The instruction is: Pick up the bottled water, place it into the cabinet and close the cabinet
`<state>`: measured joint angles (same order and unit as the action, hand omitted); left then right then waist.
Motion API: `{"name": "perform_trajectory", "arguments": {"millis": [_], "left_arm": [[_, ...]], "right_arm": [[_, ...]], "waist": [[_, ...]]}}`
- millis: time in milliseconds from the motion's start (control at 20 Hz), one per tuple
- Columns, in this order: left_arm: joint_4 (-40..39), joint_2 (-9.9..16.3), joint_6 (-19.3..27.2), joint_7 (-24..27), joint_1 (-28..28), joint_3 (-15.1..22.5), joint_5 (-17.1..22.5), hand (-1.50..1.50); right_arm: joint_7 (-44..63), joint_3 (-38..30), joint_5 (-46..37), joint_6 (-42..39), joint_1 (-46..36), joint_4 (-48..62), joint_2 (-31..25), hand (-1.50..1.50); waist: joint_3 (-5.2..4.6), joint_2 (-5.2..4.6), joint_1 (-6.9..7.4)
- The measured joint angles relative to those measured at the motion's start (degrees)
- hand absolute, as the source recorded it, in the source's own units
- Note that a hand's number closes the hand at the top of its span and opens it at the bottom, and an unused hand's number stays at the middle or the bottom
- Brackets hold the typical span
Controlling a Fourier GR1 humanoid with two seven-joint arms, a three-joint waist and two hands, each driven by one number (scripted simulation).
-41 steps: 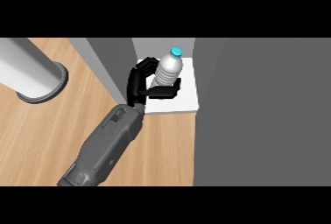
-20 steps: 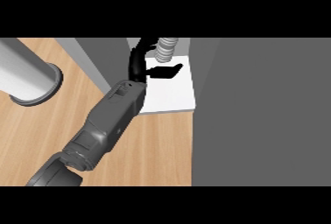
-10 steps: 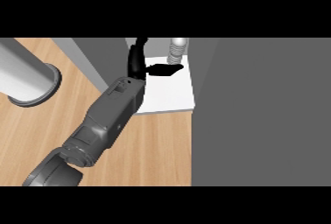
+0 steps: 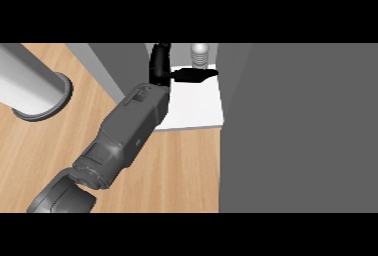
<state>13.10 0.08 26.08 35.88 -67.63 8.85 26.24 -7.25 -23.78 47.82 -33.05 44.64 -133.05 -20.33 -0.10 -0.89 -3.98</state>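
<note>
Bottled water [image 4: 199,56] upright at the back of the white cabinet shelf [image 4: 196,107]. Left hand [image 4: 164,67] just beside it, fingers spread wide, thumb pointing toward the bottle, holding nothing. Right hand unseen.

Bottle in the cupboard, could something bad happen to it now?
Maybe. The hand is open right beside the bottle, so pulling back could knock it over. The bottle stands on the white shelf, and the grey door is not shut yet; the arm must come out first or the door may hit it.
</note>
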Motion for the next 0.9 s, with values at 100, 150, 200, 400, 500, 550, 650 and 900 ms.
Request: {"name": "perform_trajectory", "arguments": {"millis": [100, 150, 200, 400, 500, 550, 650, 900], "left_arm": [[0.74, -0.03, -0.92, 0.58, 0.30, -0.02, 0.60, -1.50], [1.40, -0.04, -1.25, 0.78, 0.74, 0.15, 1.12, -1.50], [2.12, -0.03, -1.22, 0.93, 1.17, 0.53, 1.73, -1.50], [6.33, -0.07, -0.50, 1.50, 4.12, 3.29, 4.63, -1.50], [9.11, -0.07, -0.76, 1.66, 6.71, 5.17, 6.34, -1.50], [11.02, -0.07, -0.40, 0.95, 7.51, 6.71, 7.33, -1.50], [15.05, -0.08, -0.01, 0.45, 10.39, 9.60, 9.13, -1.50], [26.18, -0.07, 1.81, -1.22, 18.69, 16.51, 11.35, -1.50]], "right_arm": [[0.76, 0.20, 0.05, 1.00, -0.90, -0.10, -0.16, -1.50], [1.27, 0.52, 0.09, 1.52, -1.33, -0.18, -0.26, -1.50], [1.37, 0.29, 0.16, 1.25, -1.15, -0.26, -0.41, -1.50], [2.30, -0.37, 0.47, 1.56, -1.41, -0.44, -1.00, -1.50], [2.69, -0.39, 0.56, 1.65, -1.18, -0.49, -0.68, -1.50], [2.96, -0.20, 0.57, 1.93, -1.59, -0.47, -0.60, -1.50], [3.12, -0.30, 0.62, 1.96, -1.94, -0.38, -0.19, -1.50], [3.50, 0.11, 0.68, 2.07, -1.22, -0.66, 1.11, -1.50]], "waist": [[0.01, 0.10, 0.43], [0.01, 0.17, 0.58], [0.01, 0.26, 0.48], [0.01, 0.58, 0.59], [0.02, 0.74, 0.84], [0.02, 0.81, 0.96], [0.03, 0.96, 1.36], [0.03, 1.34, 2.64]]}}
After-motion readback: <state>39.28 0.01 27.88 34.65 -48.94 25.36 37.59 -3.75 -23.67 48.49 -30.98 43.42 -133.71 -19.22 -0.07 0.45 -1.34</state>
